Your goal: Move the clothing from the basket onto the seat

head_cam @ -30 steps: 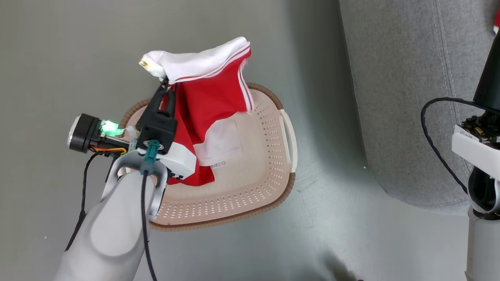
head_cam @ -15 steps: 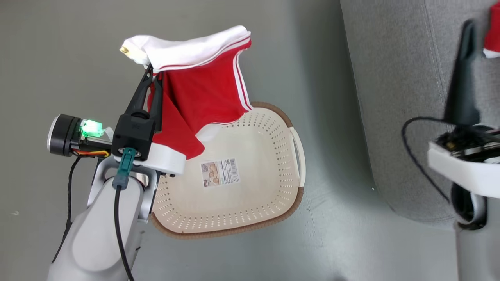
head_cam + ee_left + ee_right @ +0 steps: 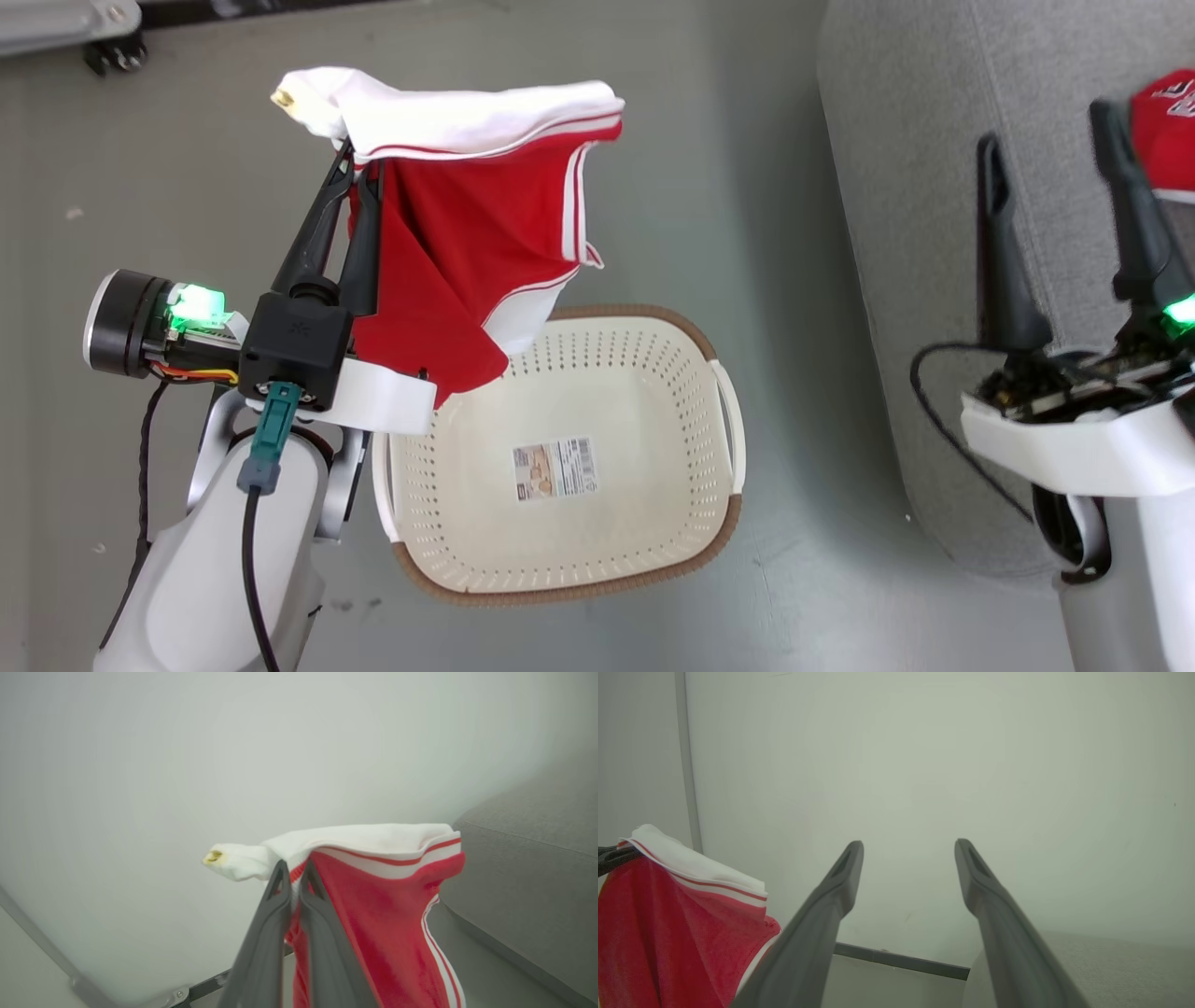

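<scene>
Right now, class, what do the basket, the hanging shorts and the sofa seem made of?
The basket: likely moulded plastic, smooth cream, punched holes.
The shorts: soft, probably synthetic knit, draping in folds.
The sofa: grey woven fabric, matte, stitched seams.

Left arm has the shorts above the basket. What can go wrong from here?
The left gripper, jaws shut, pinches only one end of the red shorts with white waistband, near the tips; the cloth may slip on the swing.
The hem hangs near the rim of the cream perforated plastic basket and might snag.
The open right gripper stands before the grey fabric sofa; the cloth could drape over it.
</scene>
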`<state>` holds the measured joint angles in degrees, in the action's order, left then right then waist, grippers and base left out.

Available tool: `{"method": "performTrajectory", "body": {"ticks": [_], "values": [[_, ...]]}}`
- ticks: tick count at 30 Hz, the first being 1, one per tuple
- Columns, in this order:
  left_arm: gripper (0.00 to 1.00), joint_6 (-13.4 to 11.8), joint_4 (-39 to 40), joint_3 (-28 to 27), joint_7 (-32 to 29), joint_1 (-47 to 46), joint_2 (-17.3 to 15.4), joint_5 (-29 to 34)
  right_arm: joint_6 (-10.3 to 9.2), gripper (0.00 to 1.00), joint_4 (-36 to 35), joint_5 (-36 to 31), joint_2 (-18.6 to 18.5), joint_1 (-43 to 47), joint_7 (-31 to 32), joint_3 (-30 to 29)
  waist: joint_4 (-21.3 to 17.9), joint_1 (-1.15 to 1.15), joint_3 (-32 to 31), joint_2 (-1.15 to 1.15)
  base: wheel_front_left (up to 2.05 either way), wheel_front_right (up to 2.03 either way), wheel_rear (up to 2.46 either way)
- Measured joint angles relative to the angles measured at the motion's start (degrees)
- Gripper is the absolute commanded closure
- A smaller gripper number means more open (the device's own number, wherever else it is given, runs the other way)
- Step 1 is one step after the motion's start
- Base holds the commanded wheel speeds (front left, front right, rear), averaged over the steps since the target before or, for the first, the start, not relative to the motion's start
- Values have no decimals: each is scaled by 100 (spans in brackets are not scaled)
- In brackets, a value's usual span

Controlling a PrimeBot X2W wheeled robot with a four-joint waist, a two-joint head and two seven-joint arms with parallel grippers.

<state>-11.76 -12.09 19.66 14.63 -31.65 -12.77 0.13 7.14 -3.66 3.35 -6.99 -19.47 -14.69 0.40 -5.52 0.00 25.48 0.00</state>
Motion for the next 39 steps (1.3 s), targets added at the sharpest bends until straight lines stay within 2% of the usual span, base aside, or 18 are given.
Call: {"method": "performTrajectory", "body": {"ticks": [22, 39], "values": [[100, 145, 591, -11, 1, 447, -122, -254, 0, 0, 610, 189, -413, 628, 0, 636, 187, 0, -1257, 0, 0, 0, 0], [100, 501, 1058, 155, 1, 526, -219, -292, 0, 0, 808, 350, -1094, 888, 512, 2004, 258, 0, -2038, 0, 0, 0, 0]]}}
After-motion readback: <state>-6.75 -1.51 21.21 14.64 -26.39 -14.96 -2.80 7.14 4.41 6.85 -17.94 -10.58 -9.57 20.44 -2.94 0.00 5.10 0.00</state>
